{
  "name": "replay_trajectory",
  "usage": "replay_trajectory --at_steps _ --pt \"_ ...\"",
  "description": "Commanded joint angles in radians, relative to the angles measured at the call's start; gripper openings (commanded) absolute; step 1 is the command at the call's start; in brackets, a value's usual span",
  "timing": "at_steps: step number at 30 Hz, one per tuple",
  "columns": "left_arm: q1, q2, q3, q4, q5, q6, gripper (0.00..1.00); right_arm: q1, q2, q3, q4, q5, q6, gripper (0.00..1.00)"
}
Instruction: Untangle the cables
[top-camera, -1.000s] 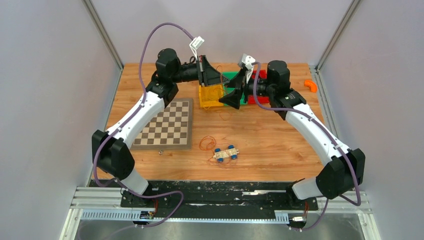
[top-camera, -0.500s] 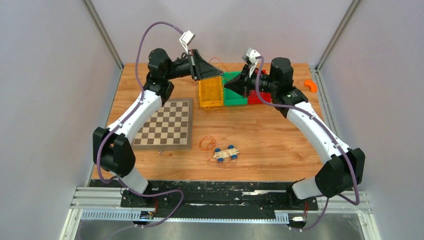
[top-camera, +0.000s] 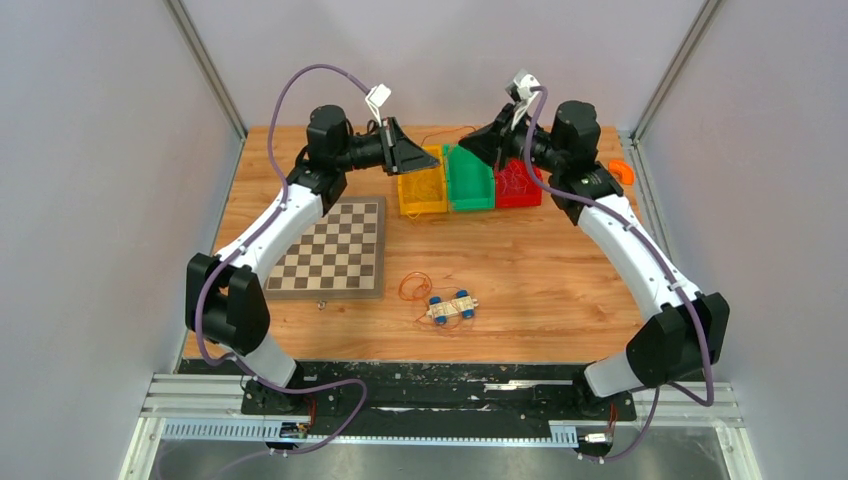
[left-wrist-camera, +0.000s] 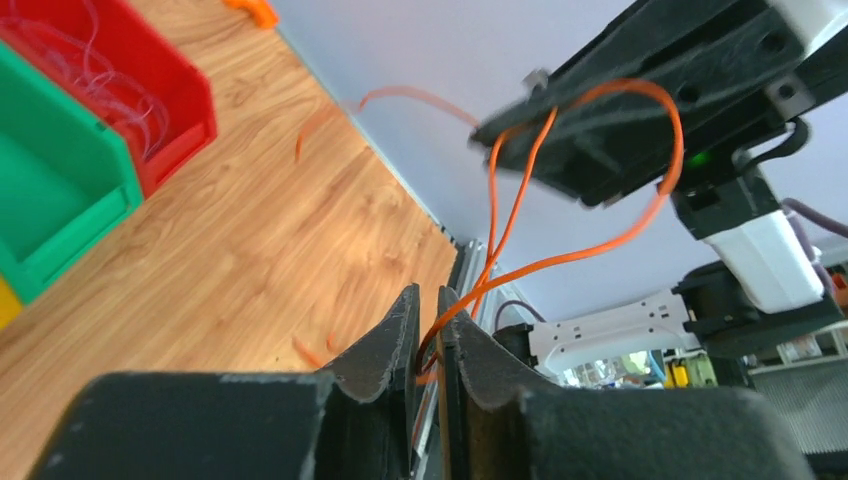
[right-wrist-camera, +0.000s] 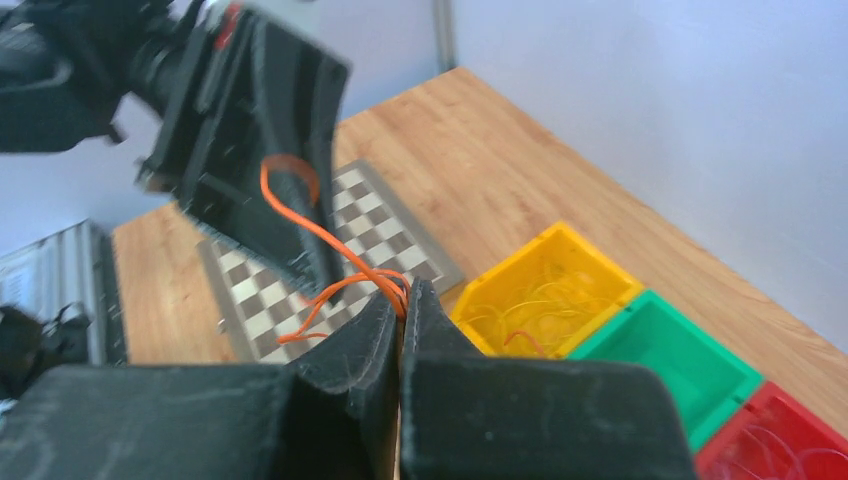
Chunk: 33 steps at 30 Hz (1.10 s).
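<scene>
A thin orange cable (top-camera: 447, 131) hangs in the air between my two grippers, above the back of the table. My right gripper (top-camera: 466, 145) (right-wrist-camera: 403, 293) is shut on the orange cable (right-wrist-camera: 300, 225), with strands bunching out at its tips. My left gripper (top-camera: 428, 152) (left-wrist-camera: 428, 292) has its jaws a narrow gap apart; the orange cable (left-wrist-camera: 540, 268) runs loosely through that gap. Another orange cable loop (top-camera: 412, 287) lies on the table near the front. Yellow cables (right-wrist-camera: 545, 295) fill the yellow bin (top-camera: 403, 190), and thin cables lie in the red bin (left-wrist-camera: 185, 120).
Yellow, green (top-camera: 470, 195) and red (top-camera: 517, 198) bins stand in a row at the back. A checkerboard (top-camera: 335, 247) lies on the left. A small wooden toy car (top-camera: 450, 307) sits near the front, and an orange piece (top-camera: 622, 170) at the back right.
The right gripper shut on the orange cable and drew back to the right and up. The left gripper sank a little over the yellow bin, and its jaws parted slightly.
</scene>
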Motion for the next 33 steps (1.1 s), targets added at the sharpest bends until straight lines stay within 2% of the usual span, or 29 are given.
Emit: replay_trajectory --at_steps 1,2,3,4,7,8,13,17,20,29,33 --pt "-0.002 0.01 0.048 -0.176 -0.064 0.121 0.26 -0.035 0.046 0.066 0.093 0.159 0.059 0.0" --pt "-0.005 0.01 0.045 -0.181 -0.074 0.126 0.32 -0.033 0.057 0.067 0.093 0.169 0.06 0.0" --pt "-0.005 0.008 0.045 -0.183 -0.077 0.131 0.47 -0.033 0.064 0.064 0.094 0.175 0.063 0.0" --pt "-0.002 0.003 0.052 -0.19 -0.083 0.146 0.53 -0.034 0.07 0.059 0.095 0.173 0.062 0.0" --pt "0.03 -0.021 0.058 -0.181 -0.095 0.154 0.89 -0.033 0.083 0.02 0.097 0.188 0.032 0.0" --pt "0.041 -0.041 0.055 -0.172 -0.11 0.146 0.97 -0.033 0.088 0.009 0.096 0.206 0.017 0.0" --pt "0.135 -0.105 0.041 -0.194 -0.154 0.162 1.0 -0.033 0.14 -0.01 0.094 0.355 -0.041 0.0" --pt "0.167 -0.127 0.024 -0.308 -0.226 0.197 1.0 -0.02 0.2 -0.003 0.093 0.45 -0.052 0.0" --pt "0.175 -0.152 -0.034 -0.28 -0.227 0.186 1.0 -0.005 0.266 0.023 0.093 0.532 -0.049 0.0" --pt "0.182 -0.143 -0.044 -0.301 -0.259 0.231 1.0 0.078 0.496 0.216 0.062 0.959 -0.129 0.0" --pt "0.189 -0.128 -0.029 -0.309 -0.267 0.241 1.0 0.102 0.615 0.317 0.027 1.052 -0.132 0.0"
